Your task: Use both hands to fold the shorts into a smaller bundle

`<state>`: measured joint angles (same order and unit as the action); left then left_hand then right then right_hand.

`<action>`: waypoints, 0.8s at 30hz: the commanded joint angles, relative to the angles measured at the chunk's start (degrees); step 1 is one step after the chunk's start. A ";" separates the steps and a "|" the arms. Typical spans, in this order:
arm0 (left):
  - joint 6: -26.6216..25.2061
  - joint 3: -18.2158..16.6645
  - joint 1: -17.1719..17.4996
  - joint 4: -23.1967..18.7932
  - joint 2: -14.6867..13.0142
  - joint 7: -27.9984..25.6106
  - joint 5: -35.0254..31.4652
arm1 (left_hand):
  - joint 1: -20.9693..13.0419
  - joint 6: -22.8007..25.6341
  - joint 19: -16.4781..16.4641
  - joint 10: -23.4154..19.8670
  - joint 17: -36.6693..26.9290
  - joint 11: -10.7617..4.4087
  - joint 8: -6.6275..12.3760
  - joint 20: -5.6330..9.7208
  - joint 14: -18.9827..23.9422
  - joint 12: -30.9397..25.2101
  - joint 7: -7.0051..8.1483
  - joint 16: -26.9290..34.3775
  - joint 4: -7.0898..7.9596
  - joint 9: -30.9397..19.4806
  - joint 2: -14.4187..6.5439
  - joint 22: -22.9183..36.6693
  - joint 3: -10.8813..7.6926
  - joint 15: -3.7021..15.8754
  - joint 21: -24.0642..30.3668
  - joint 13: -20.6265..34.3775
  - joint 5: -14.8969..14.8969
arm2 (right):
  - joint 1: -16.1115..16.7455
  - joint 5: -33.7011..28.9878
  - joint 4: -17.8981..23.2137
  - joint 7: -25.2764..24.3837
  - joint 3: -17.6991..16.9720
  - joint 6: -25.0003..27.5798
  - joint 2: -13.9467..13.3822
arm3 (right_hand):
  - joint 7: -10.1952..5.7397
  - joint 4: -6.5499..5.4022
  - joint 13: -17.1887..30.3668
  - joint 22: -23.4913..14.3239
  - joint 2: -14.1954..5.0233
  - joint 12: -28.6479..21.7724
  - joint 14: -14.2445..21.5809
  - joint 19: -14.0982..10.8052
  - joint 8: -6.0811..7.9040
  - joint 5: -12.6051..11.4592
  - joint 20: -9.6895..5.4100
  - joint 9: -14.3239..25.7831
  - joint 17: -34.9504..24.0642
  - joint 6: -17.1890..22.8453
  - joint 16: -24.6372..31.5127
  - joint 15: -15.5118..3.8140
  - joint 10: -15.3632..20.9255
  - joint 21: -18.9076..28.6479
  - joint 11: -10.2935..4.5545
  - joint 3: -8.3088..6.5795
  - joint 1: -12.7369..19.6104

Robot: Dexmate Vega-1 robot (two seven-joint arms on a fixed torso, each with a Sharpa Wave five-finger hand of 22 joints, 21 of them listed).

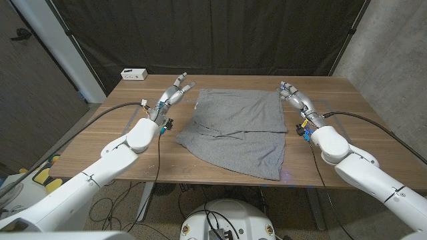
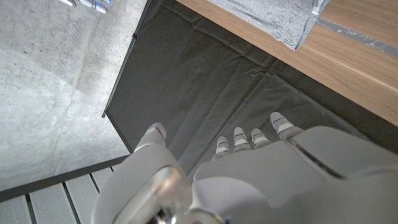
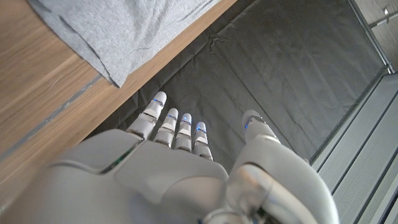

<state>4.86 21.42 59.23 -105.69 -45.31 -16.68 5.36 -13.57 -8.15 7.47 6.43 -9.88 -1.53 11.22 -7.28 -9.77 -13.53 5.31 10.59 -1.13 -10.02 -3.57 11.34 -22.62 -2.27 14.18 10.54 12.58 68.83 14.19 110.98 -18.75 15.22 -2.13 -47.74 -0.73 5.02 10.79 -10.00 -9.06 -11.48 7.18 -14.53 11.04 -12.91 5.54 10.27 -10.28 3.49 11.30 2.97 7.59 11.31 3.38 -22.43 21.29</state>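
The grey shorts lie spread across the middle of the wooden surface, laid out flat with the two legs pointing right, the near hem close to the front edge. The left hand hovers just off the far left corner of the cloth, fingers apart and holding nothing. The right hand sits by the far right corner, likewise spread and empty. A small white box stands at the far left corner.
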 commanded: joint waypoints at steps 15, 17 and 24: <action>-5.45 -3.03 6.84 -9.80 -5.40 -2.36 -11.19 | -1.35 1.76 0.16 -1.93 -0.11 -2.09 0.05 -0.33 -0.07 0.18 0.15 -0.13 -1.55 -0.13 0.14 0.18 0.18 0.58 -0.38 0.30 -0.94 | 10.15 -15.32 14.87 -4.78 -3.63 14.97 -7.13 | -0.82 0.96 0.28 -0.19 -0.55 -0.35 1.19 -0.80 0.22 0.91 -0.44 0.26 -0.27 0.42 0.67 -1.18 1.12 0.54 -0.68 -0.62 1.88; -5.60 -3.44 7.38 -10.25 -5.72 -2.34 -11.50 | -1.38 1.80 0.18 -2.00 -0.11 -1.94 0.04 -0.33 -0.06 0.18 0.19 -0.13 -1.60 -0.13 0.14 0.18 0.18 0.56 -0.39 0.30 -0.95 | 10.78 -16.18 15.97 -4.75 -3.83 16.49 -7.41 | -0.86 1.05 0.28 -0.19 -0.63 -0.33 1.20 -0.84 0.23 0.99 -0.48 0.27 -0.28 0.47 0.66 -1.20 1.10 0.55 -0.90 -0.73 2.07; -7.72 -5.24 10.15 -12.98 -7.69 -3.20 -14.87 | -1.62 2.40 0.19 -2.73 -0.10 -2.18 0.15 -0.40 0.15 0.04 0.22 -0.04 -1.91 -0.14 0.17 0.18 0.18 0.74 -0.43 0.31 -1.04 | 13.45 -20.73 19.71 -5.55 -4.04 21.04 -8.44 | -0.98 1.34 0.30 -0.18 -0.82 -0.32 1.40 -1.03 0.24 1.28 -0.59 0.29 -0.30 0.63 0.69 -1.59 1.28 0.59 -1.09 -1.05 2.71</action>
<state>0.11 18.19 66.08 -115.18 -50.65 -18.80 -4.17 -14.53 -6.20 7.47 4.06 -9.89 -3.69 11.01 -7.27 -9.56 -13.53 5.42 10.59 -2.70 -10.01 -3.47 11.33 -22.40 -2.05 13.74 10.53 11.64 77.49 -0.37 123.58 -23.40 12.07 12.18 -53.69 -1.45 6.09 10.78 -9.99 -9.74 -11.48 8.41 -15.06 11.04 -11.97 5.01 10.27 -10.27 3.78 11.75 1.73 8.33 11.59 2.63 -23.09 23.18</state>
